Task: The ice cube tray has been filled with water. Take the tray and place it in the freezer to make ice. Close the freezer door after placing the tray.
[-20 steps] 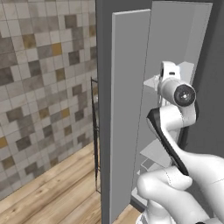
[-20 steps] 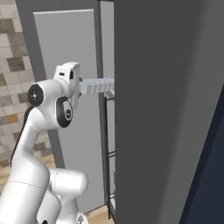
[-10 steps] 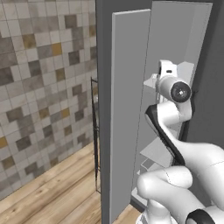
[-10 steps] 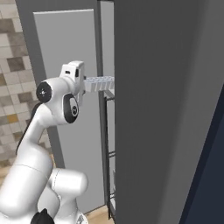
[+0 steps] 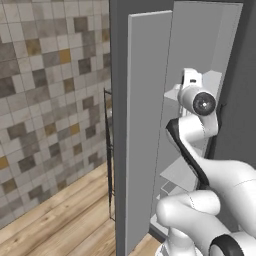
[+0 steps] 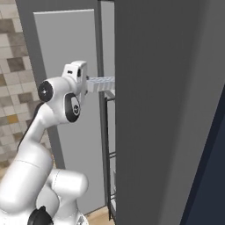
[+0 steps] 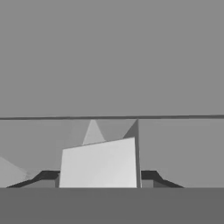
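Ice cube tray [image 6: 100, 83] juts level from the gripper [image 6: 88, 84] toward the gap of the open freezer [image 6: 167, 110], its far end passing behind the cabinet's dark edge, so the arm seems to be carrying it in flat to keep the water from spilling. From the right base camera the tray shows as a pale ridged strip just past the wrist; the cells themselves are too small to make out. The jaws are drawn in on the near end of the tray, gripping it. In the hand camera a pale flat face, probably the tray's underside or end [image 7: 99, 164], rises between the dark fingertips [image 7: 148, 176], with grey interior wall and a shelf line beyond.

The freezer door [image 5: 145, 125] stands swung wide to the arm's left, lighter inner face toward the robot, which leaves room for the reach and will need pushing shut afterwards.

Compared with a second ago, the arm has kept nearly the same pose, and the tray sits at nearly the same height and reach.
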Controlling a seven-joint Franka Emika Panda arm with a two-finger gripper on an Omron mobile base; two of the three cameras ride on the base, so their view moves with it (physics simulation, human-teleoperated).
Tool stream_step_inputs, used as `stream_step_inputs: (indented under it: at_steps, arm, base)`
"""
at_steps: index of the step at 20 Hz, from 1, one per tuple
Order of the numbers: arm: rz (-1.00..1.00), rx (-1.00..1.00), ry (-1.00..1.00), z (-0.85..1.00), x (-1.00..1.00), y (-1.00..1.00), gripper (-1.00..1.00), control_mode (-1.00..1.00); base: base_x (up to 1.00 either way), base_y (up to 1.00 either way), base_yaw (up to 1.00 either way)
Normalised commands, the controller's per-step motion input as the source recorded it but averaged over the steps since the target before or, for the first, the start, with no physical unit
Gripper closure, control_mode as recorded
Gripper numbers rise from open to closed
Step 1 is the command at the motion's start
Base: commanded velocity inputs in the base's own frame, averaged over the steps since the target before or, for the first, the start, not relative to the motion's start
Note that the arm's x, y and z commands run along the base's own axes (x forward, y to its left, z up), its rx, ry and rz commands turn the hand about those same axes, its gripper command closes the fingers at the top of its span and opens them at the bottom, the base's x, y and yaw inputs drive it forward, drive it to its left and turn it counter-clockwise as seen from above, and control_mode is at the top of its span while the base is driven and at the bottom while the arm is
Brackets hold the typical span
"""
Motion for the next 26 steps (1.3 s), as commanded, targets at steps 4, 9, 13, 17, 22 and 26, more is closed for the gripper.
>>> stream_step_inputs:
  at_steps: [4,9,13,17,22,26]
  arm:
    - [-0.11,-0.02,-0.01,0.00,0.04,-0.24,1.00,-1.00]
    - [-0.11,-0.02,0.00,0.00,0.10,-0.26,1.00,-1.00]
    - [-0.09,0.00,0.00,0.00,0.21,-0.24,1.00,-1.00]
    - [-0.07,0.00,0.00,0.00,0.27,-0.27,1.00,-1.00]
    - [-0.06,0.00,0.00,0.00,0.26,-0.27,1.00,-1.00]
    - [-0.02,0.00,0.00,0.00,0.36,-0.11,1.00,-1.00]
  base:
    - [0.00,0.00,0.00]
    - [0.00,0.00,0.00]
    - [0.00,0.00,0.00]
    - [0.00,0.00,0.00]
    - [0.00,0.00,0.00]
    - [0.00,0.00,0.00]
